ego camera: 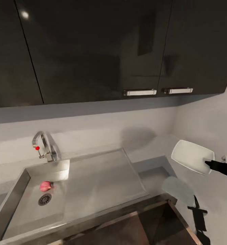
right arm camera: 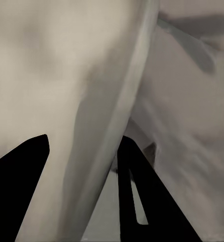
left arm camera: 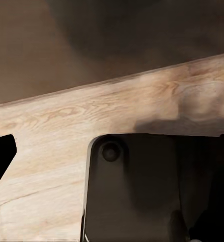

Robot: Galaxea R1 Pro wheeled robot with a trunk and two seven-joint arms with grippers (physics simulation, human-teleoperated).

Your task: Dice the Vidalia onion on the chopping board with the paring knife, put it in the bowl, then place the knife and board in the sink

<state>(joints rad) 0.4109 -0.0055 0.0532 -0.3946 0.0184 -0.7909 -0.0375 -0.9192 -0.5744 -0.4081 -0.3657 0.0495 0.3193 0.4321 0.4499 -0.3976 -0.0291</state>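
White and glossy, the shallow square bowl (ego camera: 192,156) hangs tilted above the light grey countertop (ego camera: 154,175), its rim pinched between the closed black fingers of the right gripper (right arm camera: 86,151). Well away from that gripper, the pinkish-red onion (ego camera: 46,185) lies beside the round drain (ego camera: 45,199) in the matt grey sink (ego camera: 93,183). The left gripper's opening cannot be told.
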